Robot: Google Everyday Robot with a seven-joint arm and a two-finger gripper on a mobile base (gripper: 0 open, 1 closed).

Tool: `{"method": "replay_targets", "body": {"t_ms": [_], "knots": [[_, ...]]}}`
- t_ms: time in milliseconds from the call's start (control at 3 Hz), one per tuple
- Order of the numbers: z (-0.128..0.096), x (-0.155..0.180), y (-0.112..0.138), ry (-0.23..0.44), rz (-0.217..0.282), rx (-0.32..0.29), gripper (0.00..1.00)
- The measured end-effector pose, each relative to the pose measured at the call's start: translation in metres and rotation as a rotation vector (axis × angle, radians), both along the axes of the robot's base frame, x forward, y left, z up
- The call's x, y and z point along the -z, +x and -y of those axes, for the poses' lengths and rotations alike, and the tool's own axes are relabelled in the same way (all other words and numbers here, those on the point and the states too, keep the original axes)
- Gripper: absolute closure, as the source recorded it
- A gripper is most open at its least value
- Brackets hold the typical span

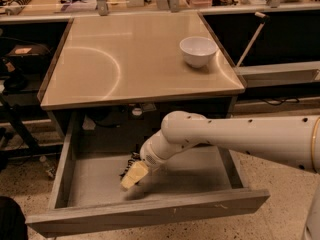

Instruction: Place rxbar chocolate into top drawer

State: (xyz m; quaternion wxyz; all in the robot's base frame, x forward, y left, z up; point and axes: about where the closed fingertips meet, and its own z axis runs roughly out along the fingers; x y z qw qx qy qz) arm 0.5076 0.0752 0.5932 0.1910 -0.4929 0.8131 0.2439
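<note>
The top drawer (150, 211) is pulled open under the table; it is a wide grey wood-grain drawer with a few small things at the back. My white arm reaches in from the right and down into it. My gripper (134, 175), with a pale yellow tip, sits low over the drawer floor, left of centre. A small dark shape (129, 162) shows just behind the gripper; I cannot tell whether it is the rxbar chocolate. No black-wrapped bar shows clearly anywhere else, neither on the table nor on the drawer floor.
A white bowl (198, 50) stands on the tan table top (125, 59) at the back right. A cluttered counter runs along the back. Dark shelving stands on the left. A second shelf edge and a slanted rod (250, 36) are on the right.
</note>
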Motion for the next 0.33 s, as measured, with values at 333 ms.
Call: {"method": "replay_targets", "body": {"t_ms": [333], "knots": [[0.0000, 0.0000, 0.0000, 0.000, 0.000, 0.000, 0.00]]}}
